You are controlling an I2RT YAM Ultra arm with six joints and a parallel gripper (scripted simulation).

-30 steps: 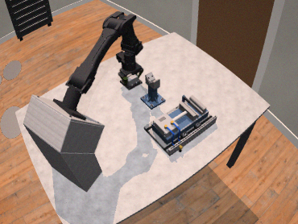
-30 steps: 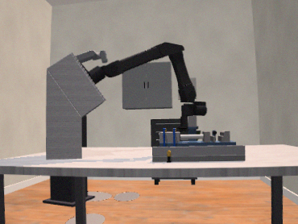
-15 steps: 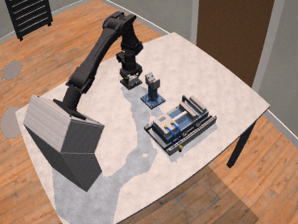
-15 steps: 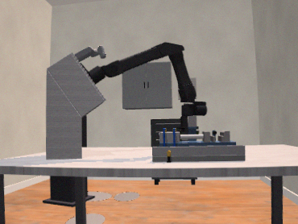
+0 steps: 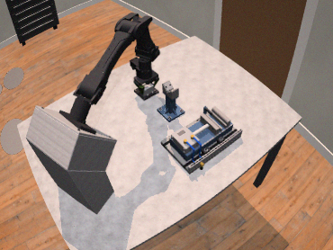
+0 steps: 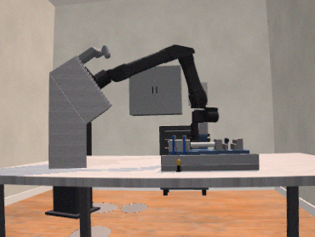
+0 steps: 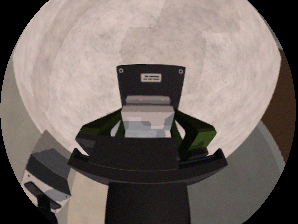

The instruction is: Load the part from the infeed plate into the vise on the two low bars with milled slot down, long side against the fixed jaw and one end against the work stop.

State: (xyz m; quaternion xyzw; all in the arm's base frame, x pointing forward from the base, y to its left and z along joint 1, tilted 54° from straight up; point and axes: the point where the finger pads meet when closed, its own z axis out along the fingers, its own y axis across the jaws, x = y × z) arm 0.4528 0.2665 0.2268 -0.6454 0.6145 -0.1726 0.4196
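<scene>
1. Plank floor [image 5: 292, 213] [image 6: 238, 209] and pale walls [image 5: 310, 90] [image 6: 234, 51] surround the tabletop [image 5: 130, 157] [image 6: 128, 163] [image 7: 90, 65], mottled off-white; from above, a brown door panel [image 5: 261, 40] stands beyond its one o'clock side.
2. The vise [image 5: 204, 132] [image 6: 204, 151] sits toward three o'clock.
3. Toward eleven, at the dark infeed plate [image 5: 146, 96] [image 7: 151, 87], the claw [image 5: 147, 89] [image 6: 195, 135] [image 7: 147, 109] grips the block [image 5: 148, 89] [image 7: 148, 120].

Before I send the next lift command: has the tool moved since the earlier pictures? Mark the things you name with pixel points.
No, not visibly. In the top view, the tool [image 5: 147, 88] [image 6: 195, 131] [image 7: 147, 109] is over the infeed plate [image 7: 128, 77], as before.
</scene>
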